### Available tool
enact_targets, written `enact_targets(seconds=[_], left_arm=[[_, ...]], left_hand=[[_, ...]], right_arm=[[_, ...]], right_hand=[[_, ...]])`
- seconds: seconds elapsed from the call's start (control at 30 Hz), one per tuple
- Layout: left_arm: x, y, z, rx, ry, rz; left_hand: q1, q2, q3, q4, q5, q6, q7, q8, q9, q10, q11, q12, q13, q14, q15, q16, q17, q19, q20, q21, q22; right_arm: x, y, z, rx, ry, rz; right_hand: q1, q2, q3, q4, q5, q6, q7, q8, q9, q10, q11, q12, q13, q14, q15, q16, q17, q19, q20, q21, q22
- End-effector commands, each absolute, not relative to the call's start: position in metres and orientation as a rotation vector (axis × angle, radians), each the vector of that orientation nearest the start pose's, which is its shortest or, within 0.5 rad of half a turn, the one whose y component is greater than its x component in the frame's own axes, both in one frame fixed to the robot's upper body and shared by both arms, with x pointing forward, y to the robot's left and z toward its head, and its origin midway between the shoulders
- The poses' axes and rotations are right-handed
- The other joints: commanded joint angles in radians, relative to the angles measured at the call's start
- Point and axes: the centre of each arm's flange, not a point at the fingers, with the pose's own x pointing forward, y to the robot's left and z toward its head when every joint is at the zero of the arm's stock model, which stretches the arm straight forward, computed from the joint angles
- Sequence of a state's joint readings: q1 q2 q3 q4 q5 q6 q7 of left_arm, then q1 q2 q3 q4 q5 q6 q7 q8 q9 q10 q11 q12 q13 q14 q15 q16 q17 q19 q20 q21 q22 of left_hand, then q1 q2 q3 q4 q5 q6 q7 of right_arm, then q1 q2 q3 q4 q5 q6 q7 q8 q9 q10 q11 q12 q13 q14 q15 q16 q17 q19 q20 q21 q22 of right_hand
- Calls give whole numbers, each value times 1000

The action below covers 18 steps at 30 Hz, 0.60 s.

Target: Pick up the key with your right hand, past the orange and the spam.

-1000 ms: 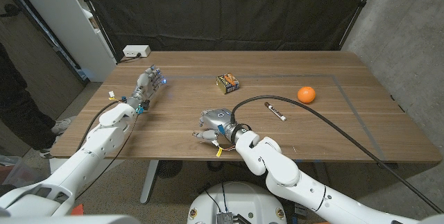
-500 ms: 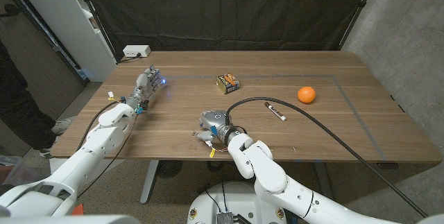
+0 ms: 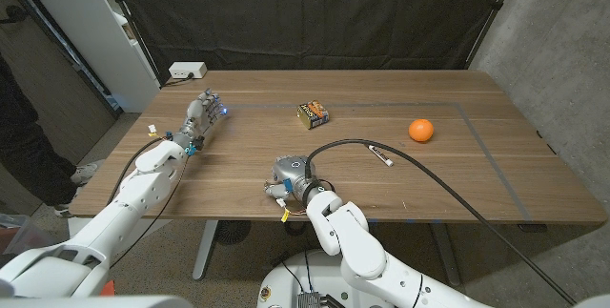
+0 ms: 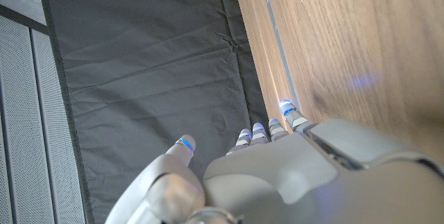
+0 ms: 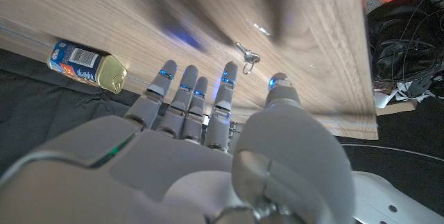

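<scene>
Hovering right hand open near key, spam beyond

Right robot hand low near table front, fingers apart; left robot hand extended forward, empty.

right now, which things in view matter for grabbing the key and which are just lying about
For the job:
key
right hand

Just lying about:
orange
spam can
marker
white box by the table's far corner
</scene>
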State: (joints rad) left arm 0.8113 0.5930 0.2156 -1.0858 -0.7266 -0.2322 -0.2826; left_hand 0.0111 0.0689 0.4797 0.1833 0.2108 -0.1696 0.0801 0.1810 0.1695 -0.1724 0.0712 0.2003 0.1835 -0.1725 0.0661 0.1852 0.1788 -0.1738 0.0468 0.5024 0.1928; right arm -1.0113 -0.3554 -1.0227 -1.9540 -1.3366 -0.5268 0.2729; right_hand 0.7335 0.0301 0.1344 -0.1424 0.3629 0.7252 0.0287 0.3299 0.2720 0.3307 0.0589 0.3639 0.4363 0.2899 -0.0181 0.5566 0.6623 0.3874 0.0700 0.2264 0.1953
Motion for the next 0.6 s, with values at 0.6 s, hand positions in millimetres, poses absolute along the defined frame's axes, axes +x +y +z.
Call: enact_targets(seconds=[0.6], left_arm=[[666,421,-44,-43,-484,-173]], left_hand=[[-5,93,-4,-2,6,-91,-1,0,6,-131,4,1,4,-143,10,3,2,-108,8,-6,2]], right_arm=[[472,67,-138,-1640,-637,168]], right_hand=[[31,-4,-17,3,12,-19,-2,0,12,14,1,11,7,8,-6,20,6,18,-5,5,0]])
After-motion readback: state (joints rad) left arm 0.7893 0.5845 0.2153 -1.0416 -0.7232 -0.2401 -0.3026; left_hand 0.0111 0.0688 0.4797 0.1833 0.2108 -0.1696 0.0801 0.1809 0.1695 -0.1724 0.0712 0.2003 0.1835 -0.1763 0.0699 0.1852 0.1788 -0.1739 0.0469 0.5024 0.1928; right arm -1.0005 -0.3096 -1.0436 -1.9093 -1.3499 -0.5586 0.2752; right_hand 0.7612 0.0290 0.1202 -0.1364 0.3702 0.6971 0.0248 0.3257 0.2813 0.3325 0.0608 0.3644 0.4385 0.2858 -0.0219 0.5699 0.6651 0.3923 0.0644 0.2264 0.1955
